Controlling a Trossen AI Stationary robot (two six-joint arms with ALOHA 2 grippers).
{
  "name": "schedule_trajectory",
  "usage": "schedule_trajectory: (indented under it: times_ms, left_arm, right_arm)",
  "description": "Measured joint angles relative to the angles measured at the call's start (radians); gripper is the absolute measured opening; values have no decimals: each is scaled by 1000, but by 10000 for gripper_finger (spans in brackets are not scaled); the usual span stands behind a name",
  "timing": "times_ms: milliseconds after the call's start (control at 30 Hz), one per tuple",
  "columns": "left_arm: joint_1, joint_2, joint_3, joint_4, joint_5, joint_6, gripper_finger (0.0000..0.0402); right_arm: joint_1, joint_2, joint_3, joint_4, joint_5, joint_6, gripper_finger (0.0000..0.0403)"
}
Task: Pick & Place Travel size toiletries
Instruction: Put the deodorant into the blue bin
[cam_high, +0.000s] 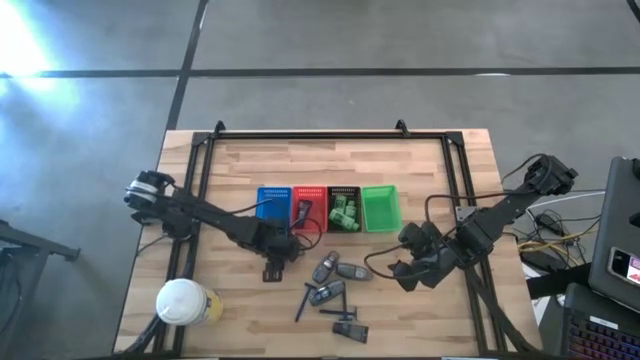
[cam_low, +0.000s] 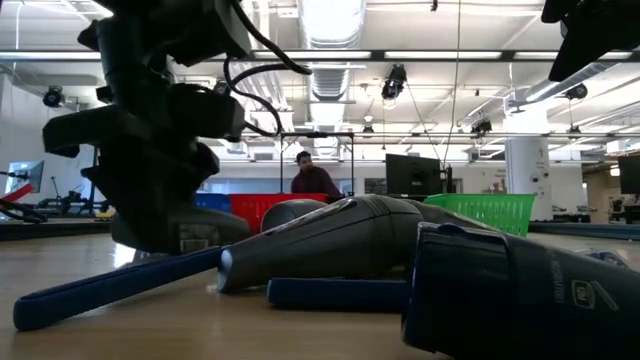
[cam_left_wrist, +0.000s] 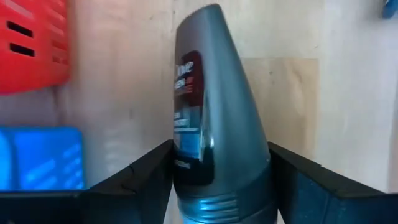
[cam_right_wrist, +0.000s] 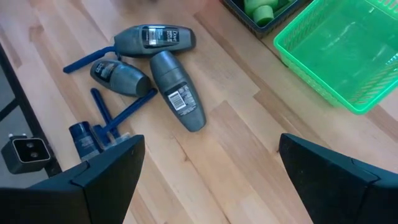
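The left gripper (cam_high: 277, 268), just in front of the blue basket (cam_high: 271, 208) and red basket (cam_high: 305, 208), holds a dark grey bottle (cam_left_wrist: 214, 118) between its fingers (cam_left_wrist: 140, 177), clamped on its sides. The right gripper (cam_right_wrist: 208, 168) hangs with fingers wide apart and nothing between them over the wooden worktop (cam_high: 420, 170), near three more grey bottles (cam_right_wrist: 177, 87) and blue razors (cam_right_wrist: 109, 118); green bottles (cam_high: 346, 213) fill the black basket (cam_high: 343, 192) beside the green basket (cam_high: 380, 208).

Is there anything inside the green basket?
No, the green basket shows only its bare mesh floor in the right wrist view.
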Motion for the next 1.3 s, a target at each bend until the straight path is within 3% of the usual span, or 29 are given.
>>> schedule_trajectory:
  times_ms: [500,733,833,933,1000,1067,1167,1300]
  left_arm:
    - [-9,1,2,-12,-1,-91,212]
    - [-39,-106,83,-151,52,-427,212]
    - [-55,-220,100,-155,-59,-703,212]
    - [-38,-348,89,-169,-267,-973,212]
    - [-3,-423,74,-204,-400,-1100,212]
    - [61,-482,49,-213,-458,-1159,212]
    - [183,-517,3,-209,-404,-1147,212]
    - [299,-481,-51,-172,-219,-1096,212]
  right_arm:
    - [-7,0,0,-1,11,-11,368]
    - [-6,-5,6,-4,36,-26,368]
    - [-7,-22,6,-7,64,-29,368]
    - [-15,-48,3,-13,83,-29,368]
    - [-27,-73,-2,-13,83,-36,368]
    - [-45,-95,-5,-14,83,-70,368]
    - [-80,-121,-8,-13,82,-136,368]
    - [-130,-143,-8,-12,56,-209,368]
